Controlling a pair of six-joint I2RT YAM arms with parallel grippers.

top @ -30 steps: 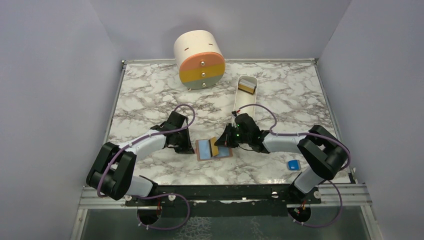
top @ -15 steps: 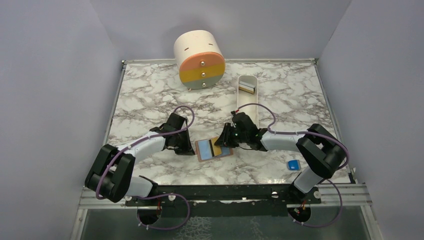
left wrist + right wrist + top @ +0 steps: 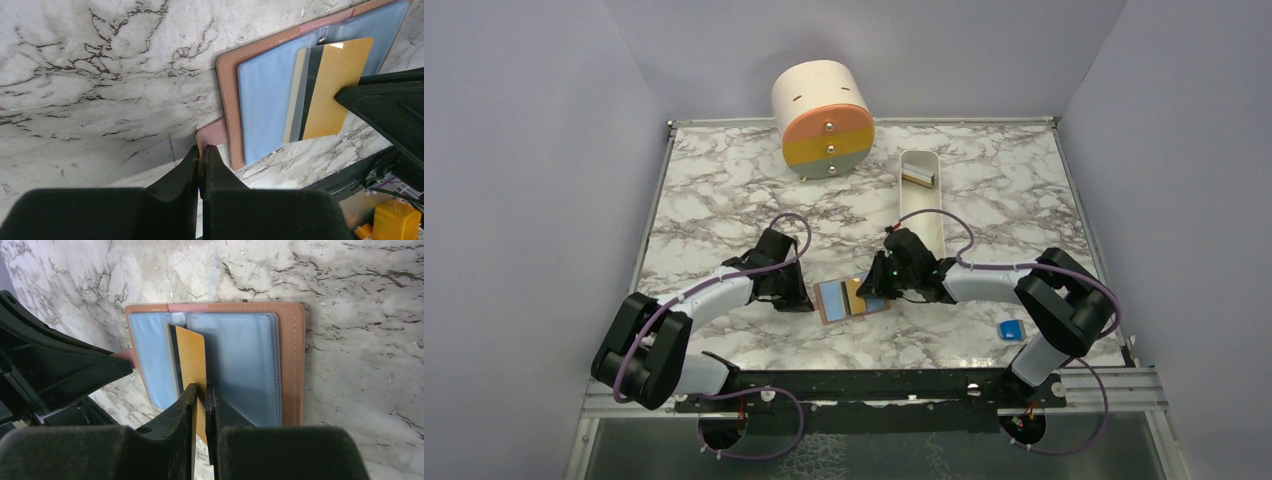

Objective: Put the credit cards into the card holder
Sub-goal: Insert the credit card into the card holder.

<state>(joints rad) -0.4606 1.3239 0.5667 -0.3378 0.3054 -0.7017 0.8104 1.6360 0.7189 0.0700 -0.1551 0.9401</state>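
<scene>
Top view: holder [image 3: 854,298] lies open on the table [image 3: 724,190], just below frame centre, between the two arms. Brown outer border, light-blue inner faces up.

Left fingers [image 3: 187,165]: clenched on the small pink-brown tab that sticks out from the holder's edge, at lower centre of the left wrist view. The tab sits between the two tips.

Right fingers [image 3: 185,400]: clamped on the near end of one card [image 3: 192,355], at lower centre of the right wrist view. The card is tan-gold with a black stripe along one long side. Its far end reaches over the holder's inner faces, close to the middle fold. Whether that end has entered a sleeve cannot be told.

Tray [image 3: 921,195]: white, oblong, right of centre and above the right arm, well apart from the holder. A small dark-and-tan item lies at its far end; too small to identify.

Round drawer box [image 3: 822,118]: upper centre, at the table's back edge.

Blue block [image 3: 1010,329]: lower right, beside the right arm's elbow
</scene>
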